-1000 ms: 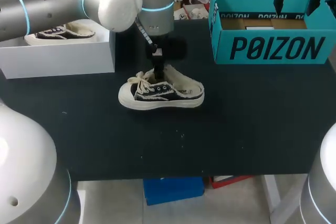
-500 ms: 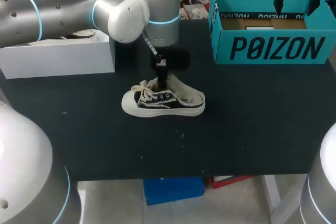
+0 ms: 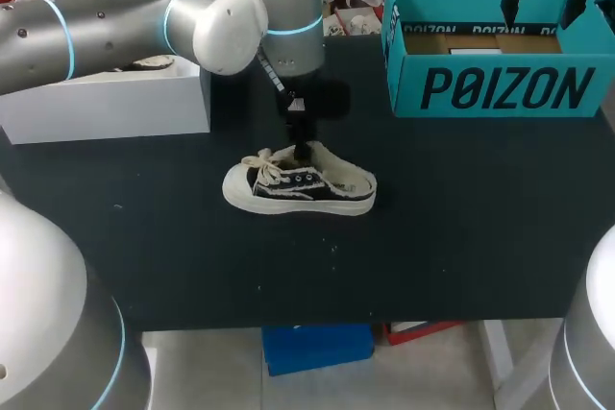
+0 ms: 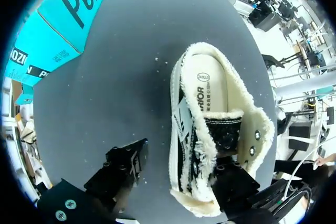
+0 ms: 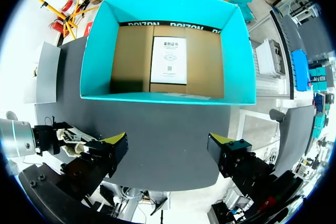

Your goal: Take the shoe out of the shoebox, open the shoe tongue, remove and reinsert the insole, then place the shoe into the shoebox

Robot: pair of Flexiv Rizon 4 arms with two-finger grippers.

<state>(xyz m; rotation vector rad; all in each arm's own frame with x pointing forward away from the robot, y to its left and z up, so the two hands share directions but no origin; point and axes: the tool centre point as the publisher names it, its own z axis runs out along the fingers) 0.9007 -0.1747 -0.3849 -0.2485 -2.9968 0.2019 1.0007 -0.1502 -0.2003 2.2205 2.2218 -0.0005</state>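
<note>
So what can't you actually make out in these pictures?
- Head view: the left fingers are a dark shape at the shoe's opening; whether they touch it is unclear.
- Head view: the left arm hides most of the white box and its contents.
- Right wrist view: the label inside the shoebox is too small to read.

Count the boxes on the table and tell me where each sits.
2. The teal shoebox stands open at the table's far right; the white box sits at the far left, its inside partly hidden by my left arm.
</note>
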